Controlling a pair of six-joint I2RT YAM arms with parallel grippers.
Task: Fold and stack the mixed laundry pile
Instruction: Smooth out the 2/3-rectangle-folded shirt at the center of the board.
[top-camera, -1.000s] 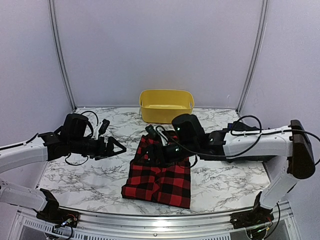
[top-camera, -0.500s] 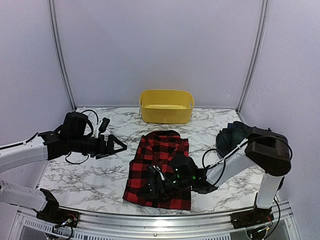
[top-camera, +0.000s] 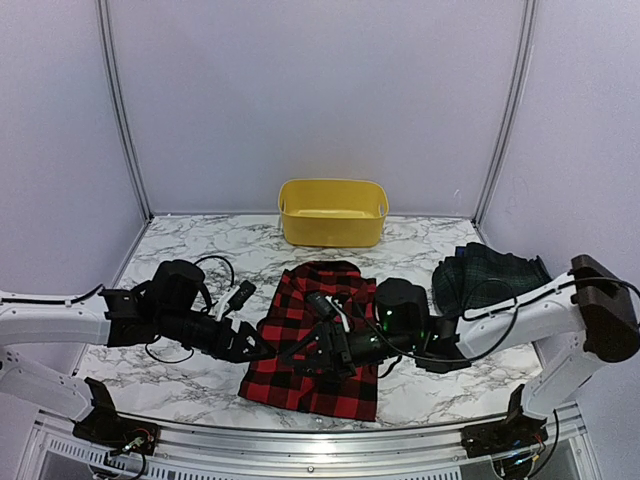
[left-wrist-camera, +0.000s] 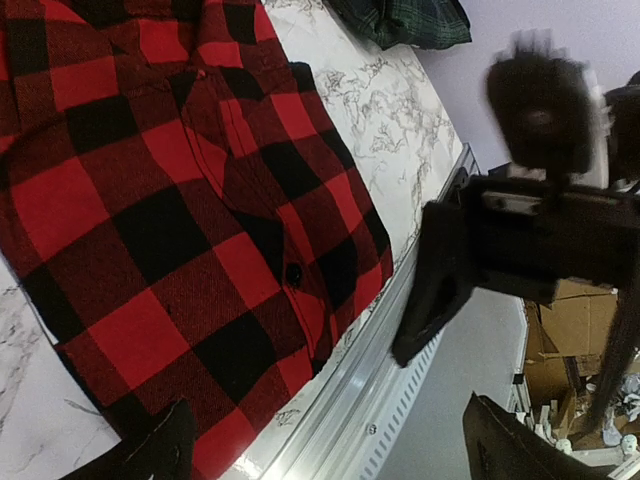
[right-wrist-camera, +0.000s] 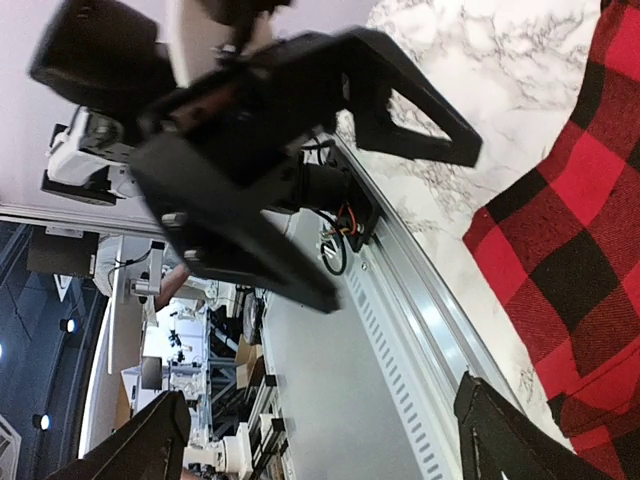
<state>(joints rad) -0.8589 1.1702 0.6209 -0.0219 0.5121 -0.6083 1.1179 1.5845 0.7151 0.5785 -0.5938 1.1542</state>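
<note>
**Top external:** fixed high behind the arm bases, facing 12 o'clock and downward over the white grey-veined marble table (top-camera: 450, 375). Long range, with the yellow plastic tub (top-camera: 333, 225) at 12 o'clock.

**Left wrist:** rolled sideways, very close above the red-and-black checked cloth garment (left-wrist-camera: 150, 200), facing about 3 o'clock toward the right arm (left-wrist-camera: 545, 100).

**Right wrist:** equally low and rolled, facing about 9 o'clock toward the left gripper (right-wrist-camera: 400, 230).

**Shared:** all three views take in the checked garment and the silver metal rail (top-camera: 300, 440) at the table's 6 o'clock edge. Overhead and left wrist both show the dark green-navy tartan garment (left-wrist-camera: 405, 20).
</note>
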